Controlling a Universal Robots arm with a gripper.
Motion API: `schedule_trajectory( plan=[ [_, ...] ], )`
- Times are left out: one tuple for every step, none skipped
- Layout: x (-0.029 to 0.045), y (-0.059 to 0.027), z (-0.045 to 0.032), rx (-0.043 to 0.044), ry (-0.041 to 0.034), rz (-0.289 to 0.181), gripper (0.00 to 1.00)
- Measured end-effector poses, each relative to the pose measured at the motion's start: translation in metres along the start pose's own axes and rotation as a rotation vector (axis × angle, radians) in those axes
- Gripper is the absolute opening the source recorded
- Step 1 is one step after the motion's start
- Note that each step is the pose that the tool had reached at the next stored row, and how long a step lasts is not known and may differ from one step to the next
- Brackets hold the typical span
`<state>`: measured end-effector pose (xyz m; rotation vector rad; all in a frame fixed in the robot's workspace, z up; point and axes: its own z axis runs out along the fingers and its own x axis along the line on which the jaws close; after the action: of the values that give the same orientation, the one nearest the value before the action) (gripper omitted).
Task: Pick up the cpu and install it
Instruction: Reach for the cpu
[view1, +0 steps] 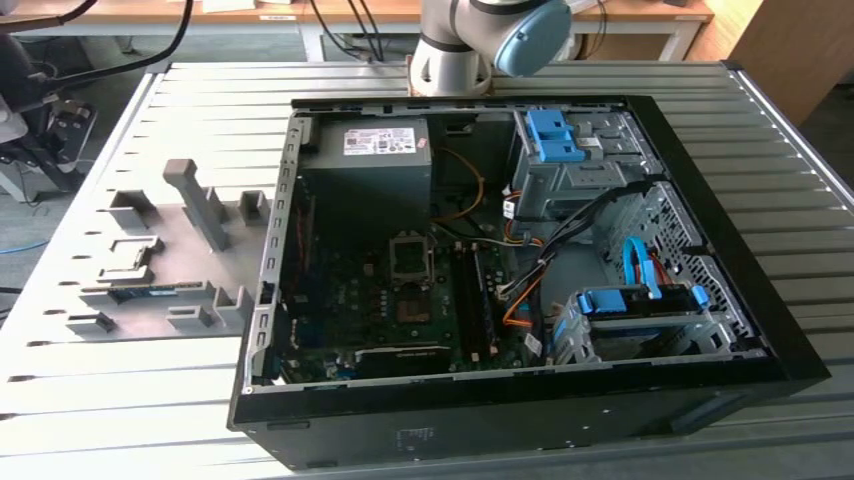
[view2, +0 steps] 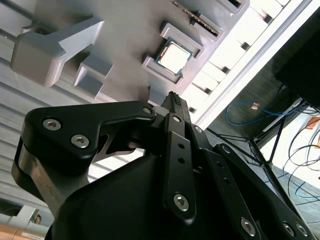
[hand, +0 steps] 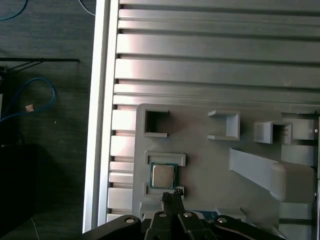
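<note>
The cpu (hand: 163, 175) is seen lying flat, metal face up, in a framed pocket of the grey holder plate (hand: 210, 165). It is just ahead of the gripper's tips and is not touched by them. The gripper (hand: 172, 198) is closed, its fingers brought together with nothing held between them. Further out from the gripper, more raised pockets and a long angled block (hand: 265, 172) are carried on the same plate. The plate is set on the slatted metal table (hand: 200, 45). In the exterior view, an open computer case (view1: 747, 330) is seen on that table, at the exterior view's right of the plate, with the motherboard socket (view1: 411, 258) exposed inside.
</note>
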<state>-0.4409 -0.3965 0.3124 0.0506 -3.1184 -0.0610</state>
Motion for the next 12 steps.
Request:
schedule_trajectory(
  plan=[
    [0.0000, 0.0000, 0.0005, 0.0000, 0.0000, 0.000, 0.10],
    [0.0000, 0.0000, 0.0010, -0.0001, -0.0001, 0.000, 0.10],
    [0.0000, -0.0001, 0.0014, 0.0000, 0.0000, 0.000, 0.10],
    [-0.0001, -0.0001, 0.0019, 0.0000, 0.0000, 0.000, 0.10],
    [-0.0001, -0.0001, 0.0024, 0.0000, 0.0000, 0.000, 0.10],
    [-0.0001, -0.0001, 0.0029, 0.0000, 0.0000, 0.000, 0.10],
    [-0.0001, -0.0001, 0.0034, 0.0000, 0.0000, 0.000, 0.10],
    [-0.0001, -0.0001, 0.0038, 0.0000, 0.0001, 0.000, 0.10],
    [-0.0001, -0.0002, 0.0043, 0.0000, 0.0000, 0.000, 0.10],
    [-0.0001, -0.0002, 0.0048, 0.0000, 0.0000, 0.000, 0.10],
    [-0.0001, -0.0002, 0.0052, 0.0000, 0.0000, 0.000, 0.10],
    [-0.0001, -0.0002, 0.0057, 0.0000, 0.0000, 0.000, 0.10]
  ],
)
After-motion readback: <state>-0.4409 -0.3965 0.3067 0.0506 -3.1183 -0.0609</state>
